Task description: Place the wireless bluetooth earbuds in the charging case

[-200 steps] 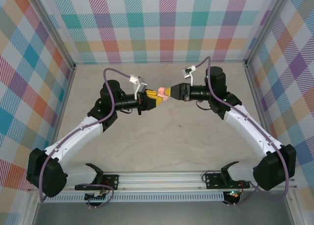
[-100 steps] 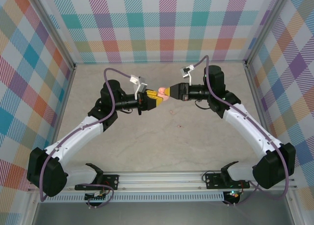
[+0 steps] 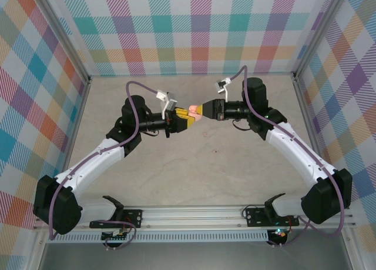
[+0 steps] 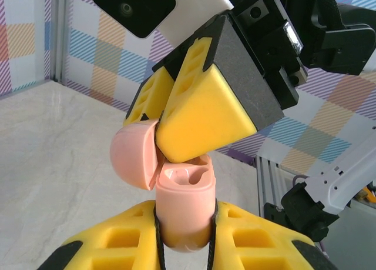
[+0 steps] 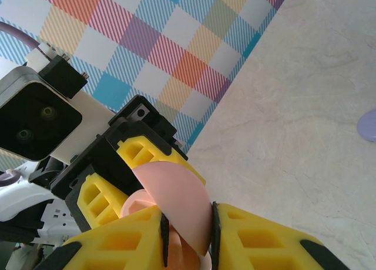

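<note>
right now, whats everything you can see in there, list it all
case: one, pale pink, held in the air between the two grippers, lid swung open
purple thing: one, pale purple, on the table, cut off at the edge of the right wrist view, too little shows to name it
table: one, beige, marbled
walls: three, pastel checks, left, back and right
rail: one, silver, along the near edge
left arm: one, white and black
right arm: one, white and black
left gripper: yellow fingers, shut on the case's base
right gripper: yellow fingers, shut on the lid
</note>
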`<state>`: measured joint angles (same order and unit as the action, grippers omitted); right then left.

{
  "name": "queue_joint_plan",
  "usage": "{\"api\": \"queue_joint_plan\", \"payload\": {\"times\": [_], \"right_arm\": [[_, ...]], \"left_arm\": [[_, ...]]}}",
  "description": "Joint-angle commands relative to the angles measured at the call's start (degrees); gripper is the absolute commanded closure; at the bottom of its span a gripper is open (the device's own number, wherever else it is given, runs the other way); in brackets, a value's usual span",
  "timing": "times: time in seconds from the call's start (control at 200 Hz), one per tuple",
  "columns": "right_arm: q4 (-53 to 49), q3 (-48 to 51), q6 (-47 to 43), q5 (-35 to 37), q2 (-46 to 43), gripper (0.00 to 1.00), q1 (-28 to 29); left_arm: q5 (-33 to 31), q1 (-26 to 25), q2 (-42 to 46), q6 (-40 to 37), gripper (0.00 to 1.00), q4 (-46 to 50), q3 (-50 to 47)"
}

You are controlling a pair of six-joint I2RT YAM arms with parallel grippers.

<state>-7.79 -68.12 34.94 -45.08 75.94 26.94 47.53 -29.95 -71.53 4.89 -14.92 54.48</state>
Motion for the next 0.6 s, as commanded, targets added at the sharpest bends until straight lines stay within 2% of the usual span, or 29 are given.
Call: {"api": "queue_joint_plan", "payload": {"times": [0.0, 0.395, 0.595], "right_arm": [[-0.7, -2.4, -2.2, -2.3, 0.8, 0.75, 2.2], [-2.5, -3.3, -3.6, -2.3, 1.5, 0.75, 3.0], [-3.0, -3.4, -4.0, -2.2, 1.7, 0.76, 3.4]], "left_arm": [[1.5, -0.7, -0.9, -0.8, 0.78, -0.6, 1.9], [1.7, -0.8, -1.3, -0.7, 0.73, -0.1, 2.5], [1.9, -0.8, -1.1, -0.4, 0.75, 0.0, 2.5]]}}
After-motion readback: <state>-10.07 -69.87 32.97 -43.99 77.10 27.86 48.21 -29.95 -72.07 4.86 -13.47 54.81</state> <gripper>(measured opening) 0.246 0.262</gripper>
